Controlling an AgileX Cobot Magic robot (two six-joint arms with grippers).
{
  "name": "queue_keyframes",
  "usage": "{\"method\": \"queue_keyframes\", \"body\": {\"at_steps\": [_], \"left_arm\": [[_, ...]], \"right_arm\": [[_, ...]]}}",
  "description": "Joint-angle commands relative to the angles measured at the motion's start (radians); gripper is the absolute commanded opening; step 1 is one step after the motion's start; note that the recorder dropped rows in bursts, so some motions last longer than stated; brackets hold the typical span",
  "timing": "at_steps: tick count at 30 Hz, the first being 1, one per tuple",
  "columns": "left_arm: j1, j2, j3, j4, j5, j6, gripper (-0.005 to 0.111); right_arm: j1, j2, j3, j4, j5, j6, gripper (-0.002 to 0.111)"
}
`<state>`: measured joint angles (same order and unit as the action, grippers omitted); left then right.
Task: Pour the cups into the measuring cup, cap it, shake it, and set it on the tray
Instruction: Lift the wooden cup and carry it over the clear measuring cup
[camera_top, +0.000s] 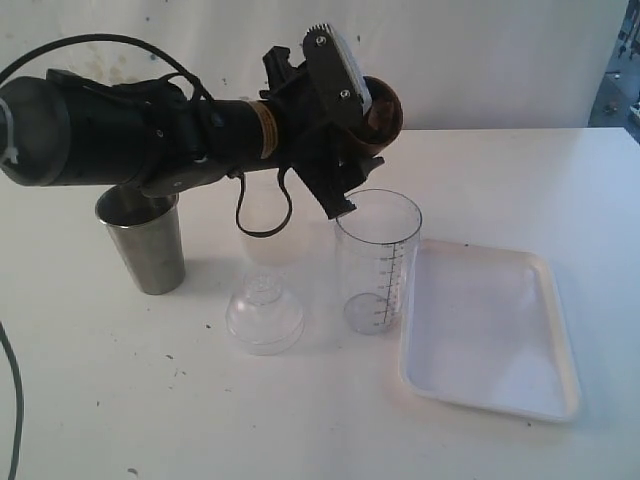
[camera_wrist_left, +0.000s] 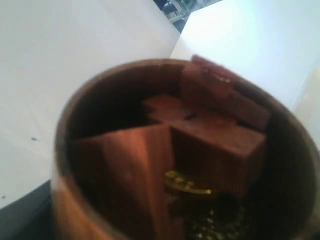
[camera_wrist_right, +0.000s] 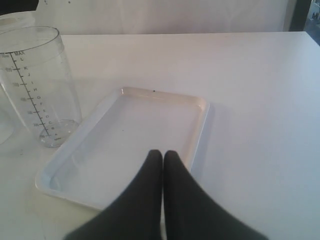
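My left gripper (camera_top: 352, 105) is shut on the brown wooden cup (camera_top: 386, 116) and holds it tipped on its side just above the mouth of the clear measuring cup (camera_top: 378, 262). In the left wrist view the wooden cup (camera_wrist_left: 67, 150) fills the frame, with brown wooden blocks (camera_wrist_left: 215, 145) and small gold pieces inside. The measuring cup (camera_wrist_right: 37, 85) stands upright and looks empty. The steel tumbler (camera_top: 148, 243) stands at the left, under the left arm. My right gripper (camera_wrist_right: 163, 154) is shut and empty, short of the near edge of the white tray (camera_wrist_right: 150, 125); the exterior view does not show it.
The tray (camera_top: 490, 320) lies right of the measuring cup, close beside it. A clear domed lid (camera_top: 264, 312) rests on the table left of the measuring cup, with a frosted cup (camera_top: 270, 225) behind it. A black cable (camera_top: 12, 400) runs along the left edge.
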<state>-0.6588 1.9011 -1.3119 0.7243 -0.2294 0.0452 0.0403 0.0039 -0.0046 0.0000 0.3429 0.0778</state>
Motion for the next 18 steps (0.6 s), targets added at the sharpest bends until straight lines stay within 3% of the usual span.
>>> {"method": "queue_keyframes", "body": {"at_steps": [1, 18], "left_arm": [[-0.005, -0.005, -0.010, 0.011, -0.038, 0.024, 0.000], [-0.005, -0.005, -0.010, 0.050, -0.042, 0.162, 0.000]], "right_arm": [[-0.002, -0.004, 0.005, 0.000, -0.001, 0.005, 0.000], [-0.002, -0.004, 0.005, 0.000, -0.001, 0.005, 0.000]]}}
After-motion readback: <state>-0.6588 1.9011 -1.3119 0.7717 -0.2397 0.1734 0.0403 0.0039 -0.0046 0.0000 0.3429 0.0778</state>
